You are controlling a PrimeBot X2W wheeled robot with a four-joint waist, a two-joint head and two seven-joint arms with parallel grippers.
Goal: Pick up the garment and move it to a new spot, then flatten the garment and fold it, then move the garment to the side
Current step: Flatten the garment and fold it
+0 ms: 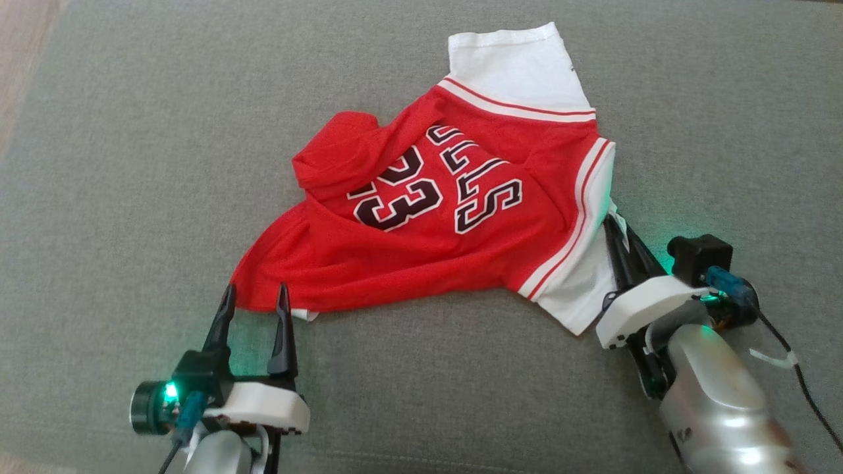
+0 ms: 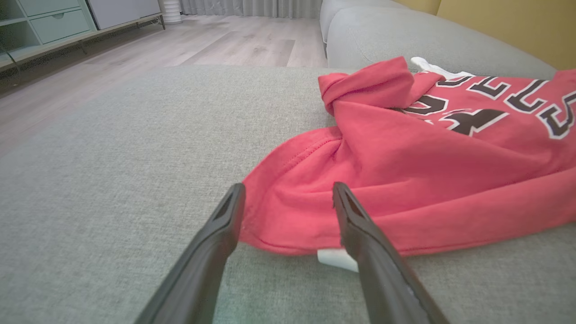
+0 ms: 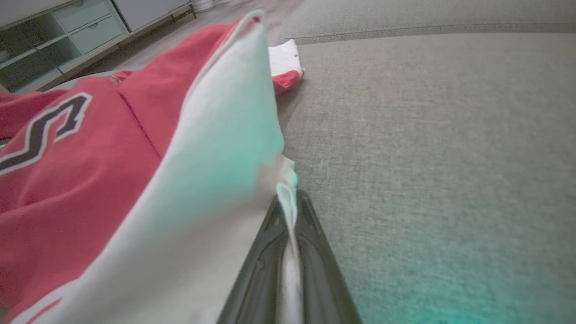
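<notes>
Our left tool [image 1: 256,293] is sitting closest, low over the grey sofa cushion [image 1: 132,164], and we are holding its two fingers spread wide with nothing between them. The tips are reaching the near red hem [image 2: 274,245] of the garment [image 1: 428,224], one at either side of a corner of it, and we cannot tell whether they are touching the cloth. Our right tool [image 3: 290,204] is lying at the garment's right edge, and we are pinching its fingers tight on the rim of a white sleeve [image 1: 579,296], which is rising in a fold from between them. The garment, a red jersey with black-and-white lettering and a number, is lying rumpled in the middle of the cushion, one red part folding over itself on the left, its other white sleeve [image 1: 520,66] pointing away from us.
</notes>
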